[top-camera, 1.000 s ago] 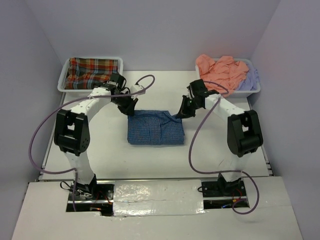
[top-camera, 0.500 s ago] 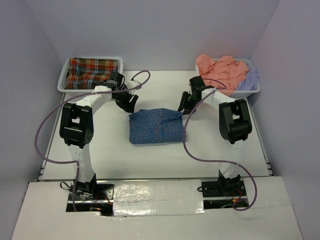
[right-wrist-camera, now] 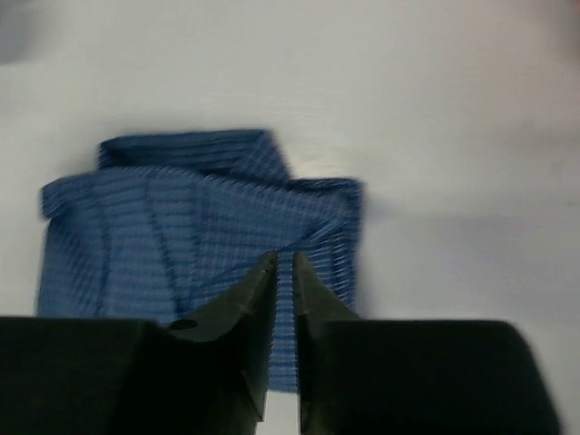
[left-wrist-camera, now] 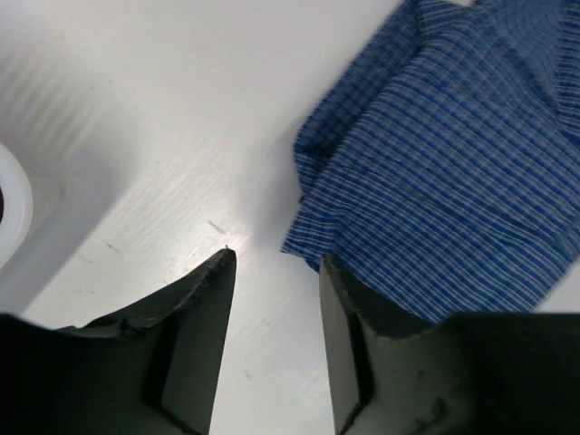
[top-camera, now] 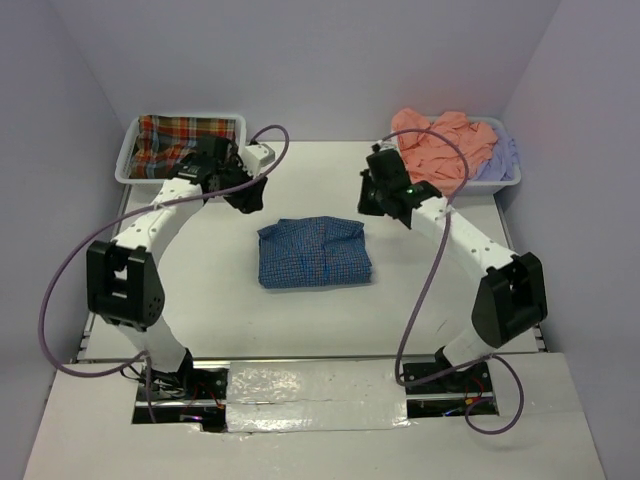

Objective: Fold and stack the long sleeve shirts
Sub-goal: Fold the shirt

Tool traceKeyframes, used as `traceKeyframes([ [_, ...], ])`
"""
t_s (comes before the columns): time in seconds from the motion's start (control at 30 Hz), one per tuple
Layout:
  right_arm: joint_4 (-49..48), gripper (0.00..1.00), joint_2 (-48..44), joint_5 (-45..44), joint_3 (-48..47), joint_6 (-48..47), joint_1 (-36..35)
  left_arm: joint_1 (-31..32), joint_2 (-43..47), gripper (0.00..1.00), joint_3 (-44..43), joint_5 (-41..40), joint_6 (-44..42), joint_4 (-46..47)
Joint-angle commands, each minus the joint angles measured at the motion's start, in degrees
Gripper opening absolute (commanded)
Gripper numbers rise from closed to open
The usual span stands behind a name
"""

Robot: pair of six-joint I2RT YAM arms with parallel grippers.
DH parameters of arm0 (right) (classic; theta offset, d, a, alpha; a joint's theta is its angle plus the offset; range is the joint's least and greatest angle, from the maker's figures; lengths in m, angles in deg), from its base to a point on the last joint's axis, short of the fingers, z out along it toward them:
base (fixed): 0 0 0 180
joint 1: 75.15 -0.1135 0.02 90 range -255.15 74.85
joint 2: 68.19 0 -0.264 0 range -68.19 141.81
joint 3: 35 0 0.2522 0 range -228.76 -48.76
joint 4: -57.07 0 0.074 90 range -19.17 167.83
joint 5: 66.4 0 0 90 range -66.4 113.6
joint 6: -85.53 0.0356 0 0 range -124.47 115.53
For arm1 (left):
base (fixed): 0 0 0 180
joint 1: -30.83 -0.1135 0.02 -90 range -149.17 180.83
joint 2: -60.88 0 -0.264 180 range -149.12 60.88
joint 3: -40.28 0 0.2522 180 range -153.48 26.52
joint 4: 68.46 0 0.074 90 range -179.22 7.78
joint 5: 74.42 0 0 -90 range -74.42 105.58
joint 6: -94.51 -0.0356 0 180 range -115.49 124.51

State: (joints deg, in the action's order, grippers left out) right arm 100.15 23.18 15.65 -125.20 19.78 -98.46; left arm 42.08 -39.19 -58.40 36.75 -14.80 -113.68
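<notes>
Seen only from above: a white plastic tray [top-camera: 124,166] in the far left corner holding a red-green plaid shirt [top-camera: 185,145], and a second white plastic tray [top-camera: 497,185] in the far right corner heaped with a salmon orange shirt [top-camera: 440,145] beside a pale lavender shirt [top-camera: 500,155], salmon cloth spilling past the tray's left end. Between the trays, at mid-table on the white tabletop [top-camera: 300,320], the blue fine-checked cloth shirt [top-camera: 314,252], folded to a rough rectangle and touched by neither arm. Just beyond its far left corner, the left gripper [top-camera: 247,196]; just beyond its far right corner, the right gripper [top-camera: 372,198]. From the left wrist: fingers parted, nothing held, bare table in the gap, one bunched corner of the blue shirt just beside the right-hand finger; cannot tell whether touching. From the right wrist, blurred: fingers drawn almost together, only a thin slit left, gripping nothing, the whole blue shirt below with its layered folds. Cut off at the left wrist view's left border, a white curved rim [left-wrist-camera: 11,204], too little to identify. Open tabletop near, left and right of the blue shirt.
</notes>
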Motion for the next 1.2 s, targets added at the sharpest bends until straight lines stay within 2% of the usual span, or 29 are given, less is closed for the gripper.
traceKeyframes([
  [0.0,-4.96,0.16,-1.11,2.38,5.07,1.31,-4.8,2.98,4.79,0.52,3.97,5.9,0.68,1.14],
  [0.03,-5.58,0.09,-0.67,3.28,5.51,2.28,-5.34,3.78,4.62,0.39,5.11,6.16,-0.02,0.1],
  [0.13,-5.77,0.0,4.49,6.71,4.65,5.97,-5.69,6.5,1.21,0.2,5.74,6.87,-0.73,-1.67],
  [0.27,-4.89,0.0,10.66,6.54,1.31,7.04,-5.69,7.3,-3.46,0.15,4.33,6.34,-0.64,-2.46],
  [0.53,-2.17,0.0,24.36,3.46,-11.69,8.44,-4.2,7.21,-11.44,0.18,0.91,-2.18,-0.55,3.42],
  [0.7,-1.72,0.0,29.64,3.73,-14.87,9.24,-2.44,7.12,-16.99,0.21,-2.96,-5.52,0.23,4.74],
  [0.8,-1.29,0.0,30.7,2.68,-15.49,9.06,-1.83,7.12,-18.4,0.29,-4.37,-7.98,0.94,6.15],
  [0.97,0.11,0.0,30.71,-0.13,-18.12,7.13,-1.39,6.95,-20.25,0.34,-11.2,-12.19,1.56,4.4],
  [1.13,4.95,0.08,30.88,-3.83,-27.17,3.53,-1.3,6.16,-20.25,0.46,-18.16,-13.87,1.56,1.05],
  [1.17,6.35,0.11,30.62,-4.53,-28.22,3.09,-1.21,5.98,-19.9,0.51,-19.39,-14.05,1.64,0.88],
])
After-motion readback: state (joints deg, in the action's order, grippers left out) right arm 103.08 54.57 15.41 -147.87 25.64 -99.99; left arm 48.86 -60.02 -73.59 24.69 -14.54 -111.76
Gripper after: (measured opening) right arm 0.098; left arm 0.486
